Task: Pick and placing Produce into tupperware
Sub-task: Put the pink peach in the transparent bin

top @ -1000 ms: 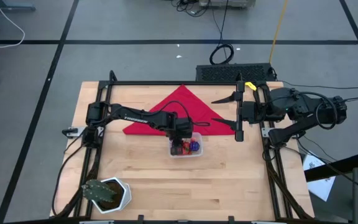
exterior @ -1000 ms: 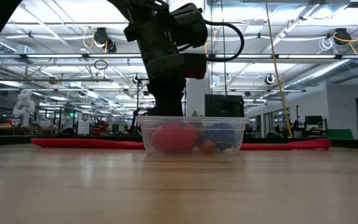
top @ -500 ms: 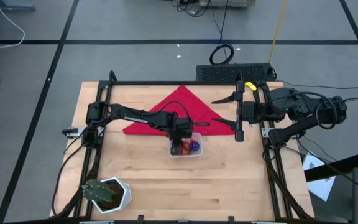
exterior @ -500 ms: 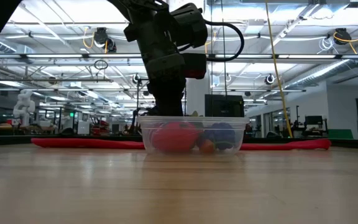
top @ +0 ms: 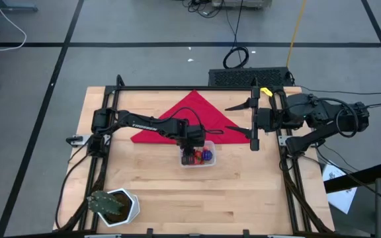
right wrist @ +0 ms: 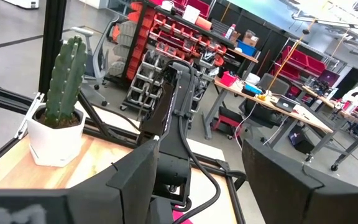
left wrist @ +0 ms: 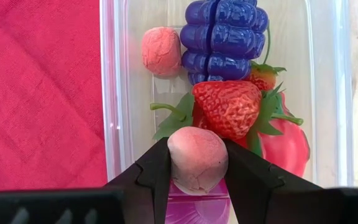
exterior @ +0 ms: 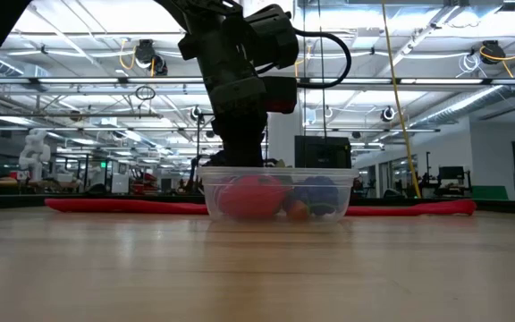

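Fingertips of left gripper (left wrist: 197,163) hidden under pale pink ball (left wrist: 197,159), pinched between them over tupperware (left wrist: 113,112). Strawberry (left wrist: 227,107) and purple grapes (left wrist: 225,36) at twelve o'clock. Right gripper (top: 251,123) spread, at three o'clock.

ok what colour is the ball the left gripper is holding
Pale pinkish-red; the ball sits clamped in the left gripper, best seen in the left wrist view.

We find a robotics lab: red parts bins (right wrist: 180,28) on racks, workbenches (right wrist: 272,102), ceiling trusses (exterior: 401,82).
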{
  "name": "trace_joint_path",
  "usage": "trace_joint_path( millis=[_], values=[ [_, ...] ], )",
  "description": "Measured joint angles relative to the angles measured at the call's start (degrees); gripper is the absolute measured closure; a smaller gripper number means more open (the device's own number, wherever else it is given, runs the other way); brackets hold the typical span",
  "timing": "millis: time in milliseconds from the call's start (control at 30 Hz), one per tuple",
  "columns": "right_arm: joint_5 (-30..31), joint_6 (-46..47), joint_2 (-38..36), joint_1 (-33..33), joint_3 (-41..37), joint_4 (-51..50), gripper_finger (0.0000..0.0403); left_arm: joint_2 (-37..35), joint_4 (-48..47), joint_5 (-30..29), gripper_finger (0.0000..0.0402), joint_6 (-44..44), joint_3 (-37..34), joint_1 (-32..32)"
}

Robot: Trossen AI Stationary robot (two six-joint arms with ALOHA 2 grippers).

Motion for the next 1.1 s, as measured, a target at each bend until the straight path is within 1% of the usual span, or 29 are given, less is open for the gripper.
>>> trace_joint_path(
  millis=[167, 233, 500, 667, 767, 1100],
  values=[
    [0.0, 0.1, 0.0, 0.0, 0.0, 0.0, 0.0174, 0.0, 0.0, 0.0, 0.0271, 0.0, 0.0, 0.0],
    [0.0, 1.1, 0.0, 0.0, 0.0, 0.0, 0.0174, 0.0, 0.0, 0.0, 0.0261, 0.0, 0.0, 0.0],
    [0.0, 1.7, 0.0, 0.0, 0.0, 0.1, 0.0174, 0.0, 0.0, -0.1, 0.0171, -0.6, 0.0, -0.2],
    [0.0, 1.7, 0.0, 0.0, 0.0, 0.1, 0.0174, 0.0, 0.2, -0.1, 0.0138, -1.3, 0.0, -0.2],
    [0.0, 1.7, 0.0, 0.0, 0.0, 0.1, 0.0174, 0.0, 0.2, 0.0, 0.0132, -0.7, 0.0, -0.2],
    [0.0, 1.6, 0.0, 0.0, 0.0, 0.1, 0.0174, 0.0, -0.2, -0.1, 0.0130, 0.7, 0.0, -0.2]
  ],
)
